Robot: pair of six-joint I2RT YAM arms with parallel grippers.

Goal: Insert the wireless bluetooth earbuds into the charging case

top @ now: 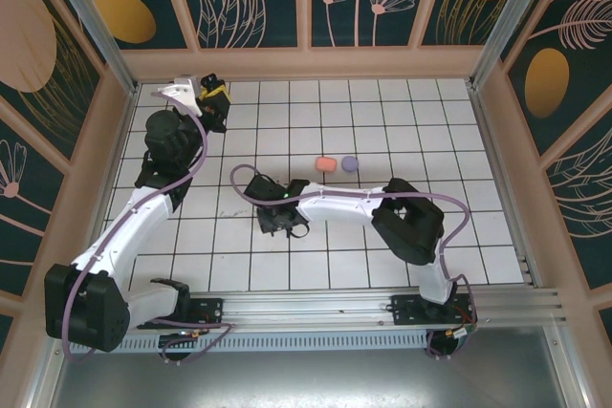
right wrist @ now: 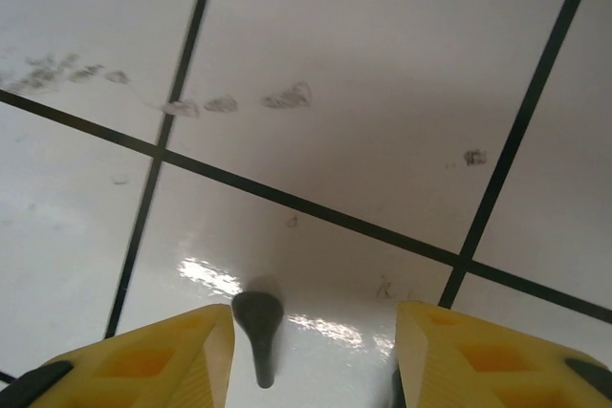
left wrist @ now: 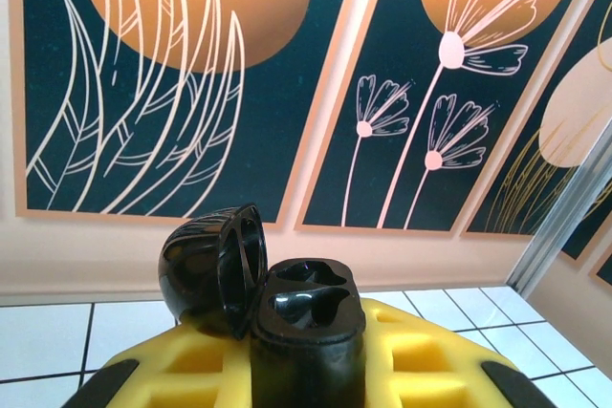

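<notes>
Black earbud point(right wrist: 258, 330) lies between the fingers point(right wrist: 143, 365) of the open right gripper point(right wrist: 316, 332) — left gripper point(left wrist: 306, 379) clamps the charging case point(left wrist: 308, 317).

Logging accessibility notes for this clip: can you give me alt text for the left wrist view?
An open black case stands upright, clamped in the yellow left pincer, its lid swung back to the left and its two sockets apparently empty. Behind it, a wall painted with flowers and leaves rises from the white tiled table.

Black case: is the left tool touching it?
Touching. The left wrist view shows the case wedged between the left tool's yellow fingers, with no gap on either side.
</notes>
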